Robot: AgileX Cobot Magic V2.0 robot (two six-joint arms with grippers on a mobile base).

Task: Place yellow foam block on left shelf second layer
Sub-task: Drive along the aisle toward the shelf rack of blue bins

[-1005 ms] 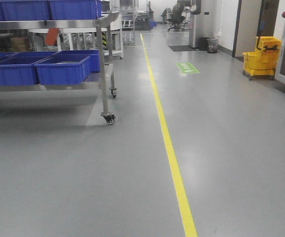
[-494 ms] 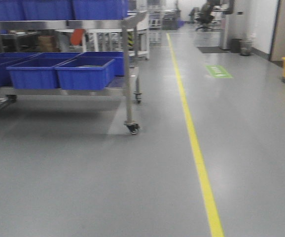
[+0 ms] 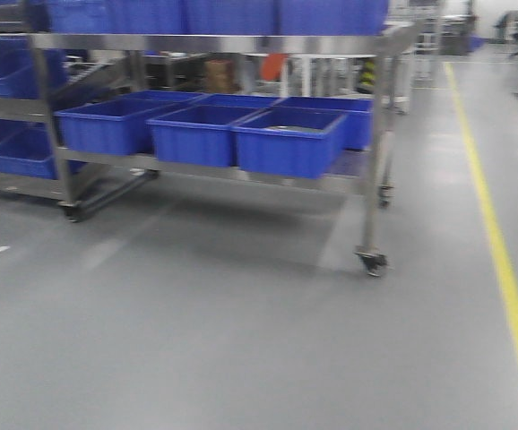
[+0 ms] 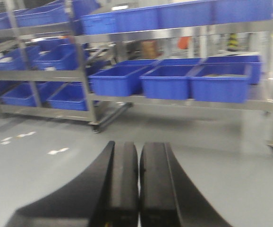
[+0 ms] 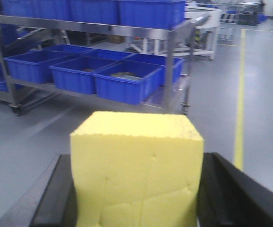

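Note:
The yellow foam block [image 5: 136, 170] fills the lower middle of the right wrist view, clamped between my right gripper's [image 5: 135, 189] two black fingers [image 5: 56, 198], well above the grey floor. My left gripper [image 4: 139, 182] is shut and empty, its two black fingers [image 4: 122, 184] pressed together, pointing at the floor in front of the shelves. A steel wheeled shelf [image 3: 214, 43] with blue bins stands ahead at the left in the front view; it also shows in the left wrist view [image 4: 174, 33] and the right wrist view [image 5: 127, 31]. Neither gripper shows in the front view.
Blue bins [image 3: 286, 141] sit on the shelf's lower layer and more on the layer above. A second shelf [image 3: 8, 107] with bins stands further left. A caster [image 3: 372, 262] is at the near corner post. A yellow floor line [image 3: 505, 260] runs along the right.
The front view has swung to the left: the shelf moved from the far left toward the middle and looks nearer, the yellow line shifted right, and the mop bucket left the view.

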